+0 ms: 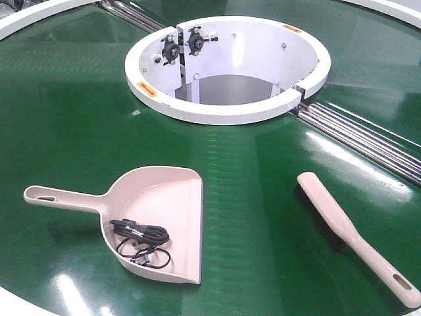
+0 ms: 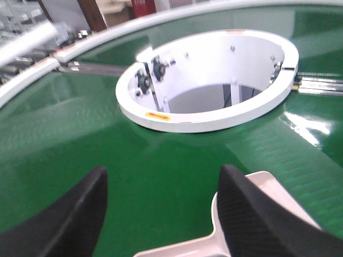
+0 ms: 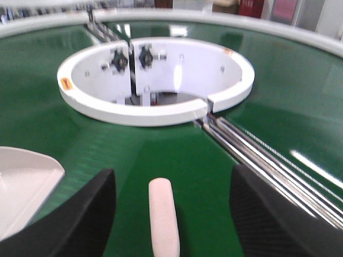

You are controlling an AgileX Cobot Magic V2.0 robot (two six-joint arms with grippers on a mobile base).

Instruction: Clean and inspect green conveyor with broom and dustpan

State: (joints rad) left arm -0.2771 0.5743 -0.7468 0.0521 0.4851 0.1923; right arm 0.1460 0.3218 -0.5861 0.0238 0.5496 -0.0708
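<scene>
The green conveyor (image 1: 250, 164) fills the front view. On it lies the beige dustpan (image 1: 174, 191) at the lower left, handle pointing left, with a coiled black cable (image 1: 139, 242) inside. To its right the broom (image 1: 342, 230) lies flat, bristles down and handle toward the lower right. Neither gripper shows in the front view. My left gripper (image 2: 163, 176) is open above the belt, and the dustpan (image 2: 268, 184) sits under its right finger. My right gripper (image 3: 172, 179) is open, with the broom's tip (image 3: 163, 214) between the wide-apart fingers, touching neither.
The white ring-shaped hub (image 1: 227, 69) stands at the belt's centre with black knobs (image 1: 184, 45) on its inner wall. Metal rollers (image 1: 368, 135) run from the hub to the right edge. A white rim (image 1: 39, 16) borders the belt at the far left.
</scene>
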